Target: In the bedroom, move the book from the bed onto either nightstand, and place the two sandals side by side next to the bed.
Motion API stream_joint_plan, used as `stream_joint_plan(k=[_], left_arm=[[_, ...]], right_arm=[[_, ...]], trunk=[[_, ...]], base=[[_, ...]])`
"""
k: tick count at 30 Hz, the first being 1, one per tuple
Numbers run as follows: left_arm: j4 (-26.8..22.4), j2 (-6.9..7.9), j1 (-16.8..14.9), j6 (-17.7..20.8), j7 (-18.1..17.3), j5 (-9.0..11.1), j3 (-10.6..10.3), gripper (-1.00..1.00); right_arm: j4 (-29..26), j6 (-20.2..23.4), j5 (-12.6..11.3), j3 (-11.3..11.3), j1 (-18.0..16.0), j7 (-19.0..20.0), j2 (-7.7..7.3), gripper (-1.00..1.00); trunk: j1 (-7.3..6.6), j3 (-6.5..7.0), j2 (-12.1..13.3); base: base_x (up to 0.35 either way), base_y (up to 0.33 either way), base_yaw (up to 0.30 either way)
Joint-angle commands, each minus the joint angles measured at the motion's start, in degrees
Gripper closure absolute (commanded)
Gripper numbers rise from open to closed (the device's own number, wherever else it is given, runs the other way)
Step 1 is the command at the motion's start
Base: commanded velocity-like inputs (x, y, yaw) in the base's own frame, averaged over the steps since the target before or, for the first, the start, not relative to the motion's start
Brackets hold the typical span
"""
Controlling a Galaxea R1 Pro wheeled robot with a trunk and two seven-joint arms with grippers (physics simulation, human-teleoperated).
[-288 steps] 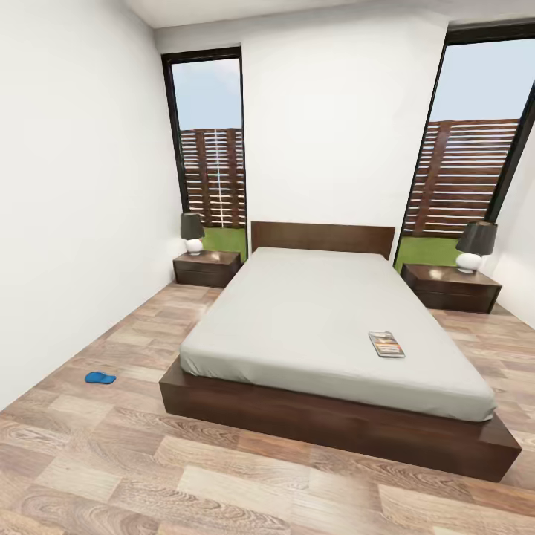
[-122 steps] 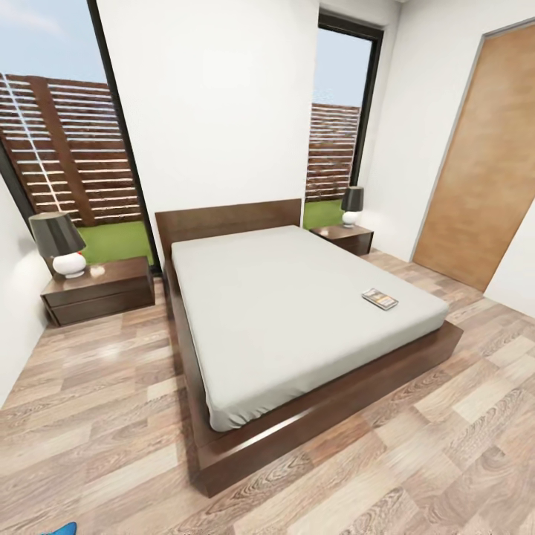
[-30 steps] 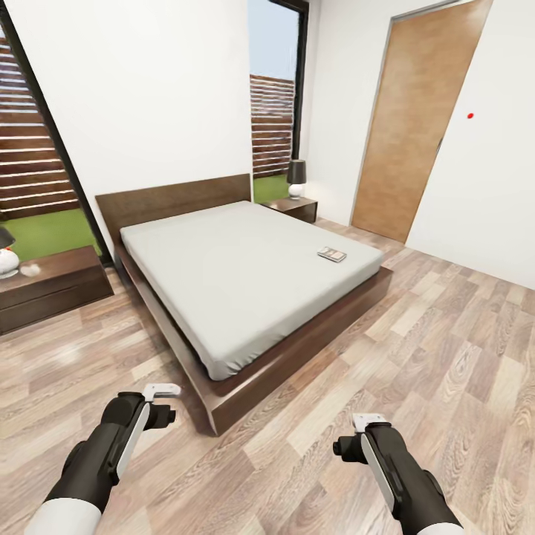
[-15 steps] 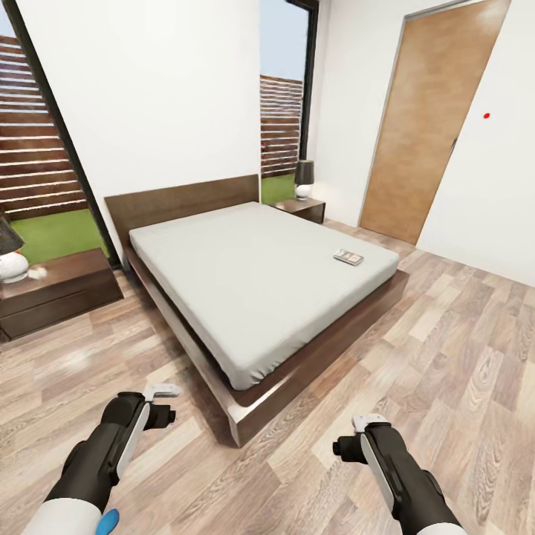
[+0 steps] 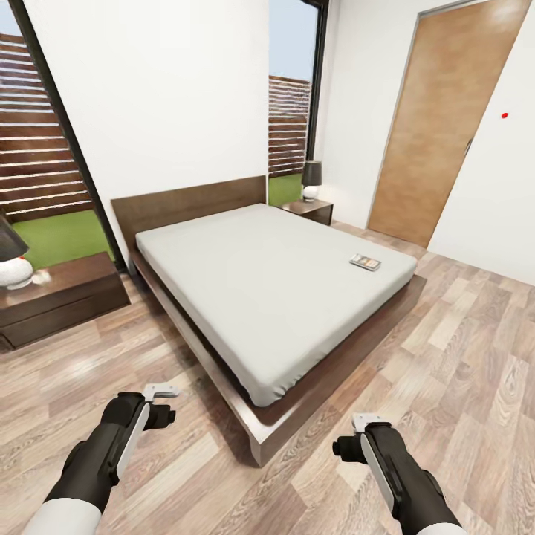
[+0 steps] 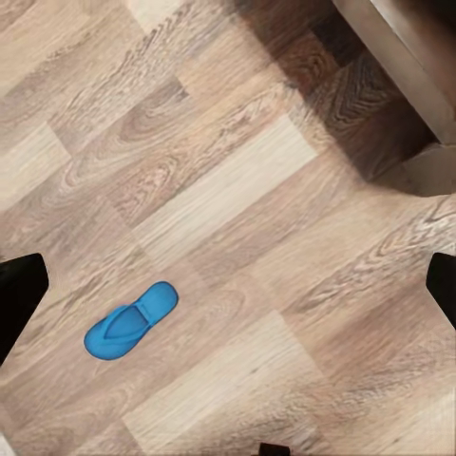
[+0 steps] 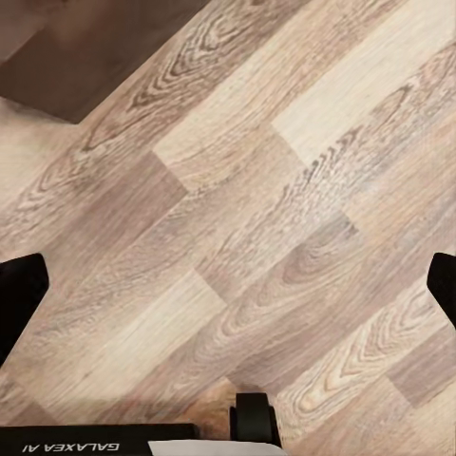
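while you face the bed from its foot corner, the book lies flat on the grey mattress at the right of the head frame, near the far side edge. one nightstand sits at the left edge with a lamp on it, the other nightstand in the upper middle by the window. your left gripper and right gripper hang over the floor at the bottom; both wrist frames show the fingertips spread wide, holding nothing. a blue sandal lies flat on the planks in the lower left of the left wrist frame.
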Motion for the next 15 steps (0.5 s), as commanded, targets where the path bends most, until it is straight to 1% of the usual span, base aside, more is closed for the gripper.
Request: stream_joint_plan(k=[1,4,7,11,15], left_arm=[[0.0,0.01,0.0,0.2,0.1,0.0,0.0,-1.00],[0.0,0.01,0.0,0.2,0.1,0.0,0.0,-1.00],[0.0,0.01,0.0,0.2,0.1,0.0,0.0,-1.00],[0.0,0.01,0.0,0.2,0.1,0.0,0.0,-1.00],[0.0,0.01,0.0,0.2,0.1,0.0,0.0,-1.00]], right_arm=[[-0.1,0.3,-0.1,0.0,0.0,-0.2,0.04,-1.00],[-0.1,0.3,-0.1,0.0,0.0,-0.2,0.05,-1.00],[-0.1,0.3,-0.1,0.0,0.0,-0.2,0.05,-1.00],[-0.1,0.3,-0.1,0.0,0.0,-0.2,0.06,-1.00],[-0.1,0.3,-0.1,0.1,0.0,-0.3,0.06,-1.00]], trunk=[[0.02,-0.05,0.0],[0.02,-0.05,0.0],[0.02,-0.05,0.0],[0.02,-0.05,0.0],[0.02,-0.05,0.0]], base=[[0.165,0.296,-0.006],[0.076,0.319,-0.066],[0.032,0.309,-0.130],[0.008,0.128,-0.231],[0.003,0.048,-0.264]])
